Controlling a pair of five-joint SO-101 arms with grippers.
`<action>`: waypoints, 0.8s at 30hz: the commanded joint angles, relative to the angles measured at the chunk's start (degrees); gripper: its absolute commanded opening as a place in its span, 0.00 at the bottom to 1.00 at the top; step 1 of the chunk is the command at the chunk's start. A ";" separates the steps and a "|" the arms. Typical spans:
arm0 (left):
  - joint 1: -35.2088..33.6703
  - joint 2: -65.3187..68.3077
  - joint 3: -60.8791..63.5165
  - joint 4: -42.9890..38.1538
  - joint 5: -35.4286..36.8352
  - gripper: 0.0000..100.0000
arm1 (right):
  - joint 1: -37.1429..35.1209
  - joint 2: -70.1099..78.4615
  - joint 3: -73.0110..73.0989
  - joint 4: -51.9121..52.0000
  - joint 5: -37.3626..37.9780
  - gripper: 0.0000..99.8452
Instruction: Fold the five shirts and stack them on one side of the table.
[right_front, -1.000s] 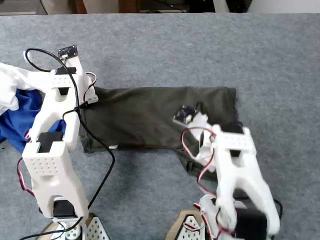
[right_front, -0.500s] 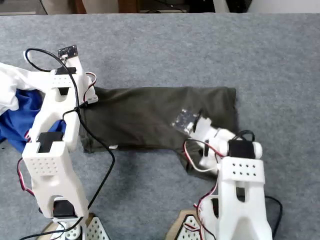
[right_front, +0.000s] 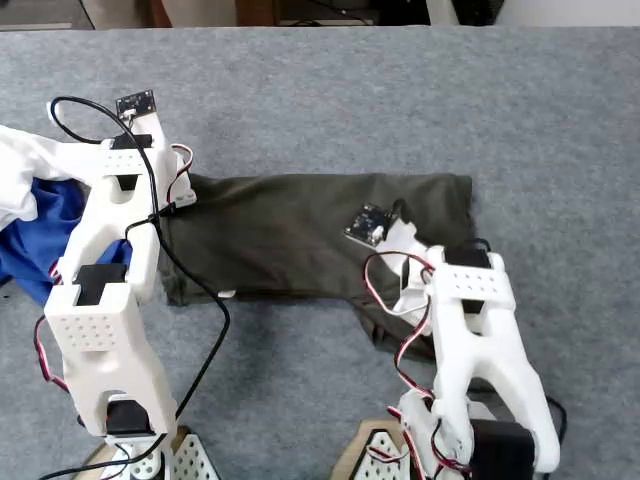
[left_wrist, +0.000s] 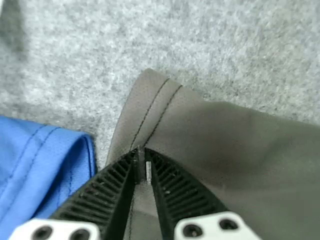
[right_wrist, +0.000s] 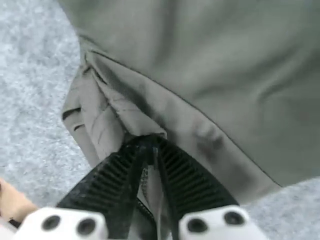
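A dark olive shirt (right_front: 290, 235) lies spread flat across the middle of the grey table. My left gripper (right_front: 172, 205) sits at the shirt's left edge. In the left wrist view this gripper (left_wrist: 142, 167) is shut on the olive shirt (left_wrist: 225, 145), just behind a stitched hem corner. My right gripper (right_front: 405, 290) is at the shirt's near right part. The right wrist view shows it (right_wrist: 147, 145) shut on a bunched fold of the olive shirt (right_wrist: 200, 60), beside a crumpled hem.
A pile with a white shirt (right_front: 25, 165) and a blue shirt (right_front: 35, 235) lies at the table's left edge, close to my left arm. The blue shirt (left_wrist: 35, 165) lies right beside the left gripper. Bare grey felt (right_front: 400, 100) stretches behind and to the right of the olive shirt.
The right arm pulled back toward its base half a second ago and has come forward again to roughly its earlier pose. The left arm and the shirt have not visibly moved.
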 joint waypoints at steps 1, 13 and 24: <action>0.00 -0.48 -2.73 0.18 0.00 0.02 | -1.36 -1.63 1.89 0.35 -0.18 0.00; 0.09 -0.40 -2.73 -1.32 -0.09 0.02 | -3.30 -21.23 8.92 8.09 0.53 0.00; 0.00 -0.48 -2.81 -0.79 -0.09 0.02 | -3.38 -7.25 -7.25 5.27 -4.22 0.00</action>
